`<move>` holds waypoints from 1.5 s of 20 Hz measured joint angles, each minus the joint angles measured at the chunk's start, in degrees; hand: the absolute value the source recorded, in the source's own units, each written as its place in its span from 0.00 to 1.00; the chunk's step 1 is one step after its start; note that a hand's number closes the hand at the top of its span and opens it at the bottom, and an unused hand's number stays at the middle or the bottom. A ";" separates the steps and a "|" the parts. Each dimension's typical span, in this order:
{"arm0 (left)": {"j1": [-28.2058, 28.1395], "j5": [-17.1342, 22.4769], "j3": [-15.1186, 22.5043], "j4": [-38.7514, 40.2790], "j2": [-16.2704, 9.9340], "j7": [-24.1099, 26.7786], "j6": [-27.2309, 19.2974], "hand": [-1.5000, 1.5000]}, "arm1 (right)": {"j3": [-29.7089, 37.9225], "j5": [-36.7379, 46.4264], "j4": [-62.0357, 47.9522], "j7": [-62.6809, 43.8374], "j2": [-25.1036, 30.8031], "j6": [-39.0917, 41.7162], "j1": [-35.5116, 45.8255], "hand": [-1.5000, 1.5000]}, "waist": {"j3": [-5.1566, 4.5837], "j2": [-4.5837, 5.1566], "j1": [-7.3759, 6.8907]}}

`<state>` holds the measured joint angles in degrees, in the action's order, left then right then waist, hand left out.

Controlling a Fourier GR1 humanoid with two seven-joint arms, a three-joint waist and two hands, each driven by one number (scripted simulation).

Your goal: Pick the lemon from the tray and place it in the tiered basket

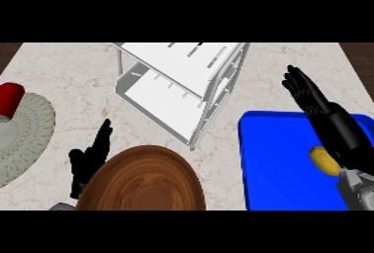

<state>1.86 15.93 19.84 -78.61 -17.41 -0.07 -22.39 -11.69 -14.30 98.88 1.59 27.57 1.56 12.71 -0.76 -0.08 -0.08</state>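
Lemon point(323, 160) on blue tray point(285, 163), half hidden behind right forearm. Right hand point(306, 91) above, fingers straight, released. Left hand point(91, 158) open, partly hidden by wooden plate point(142, 180). White basket point(182, 84) mid-desk point(66, 69). Red cup point(10, 99) cut off.

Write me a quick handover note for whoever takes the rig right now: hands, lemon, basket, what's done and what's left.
Right hand: open, fingers straight, raised over the counter just past the far edge of the blue tray, holding nothing.
Left hand: open, resting at the lower left beside the wooden plate.
Lemon: lies on the tray, near its right side, partly hidden by the right forearm.
Tiered basket: white, at the counter's far middle; nothing shows in it.
Done: nothing visible yet; the lemon is not grasped.
Left: bring the right hand down to the lemon, grasp it, carry it left to the basket, release.
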 measured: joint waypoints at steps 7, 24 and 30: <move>3.41 -0.18 -0.22 -2.28 -2.03 4.77 8.10 0.50 | -1.29 -0.31 -7.03 -0.75 -0.16 5.72 -0.28 0.00 | 0.66 0.25 -0.14; 4.73 -0.34 -1.73 0.46 -0.95 7.29 15.17 0.50 | 5.53 8.94 -3.83 4.41 17.75 17.88 -1.76 0.00 | 0.53 -0.42 1.49; 4.87 -0.19 -2.30 0.49 -1.48 7.46 16.07 0.50 | 3.99 18.82 3.20 -1.39 33.34 26.11 -0.68 0.00 | 0.50 -0.46 1.43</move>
<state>6.73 15.74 17.55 -78.11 -18.90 7.38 -6.32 -7.70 4.52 102.08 0.20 60.91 27.67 12.03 -0.26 -0.54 1.35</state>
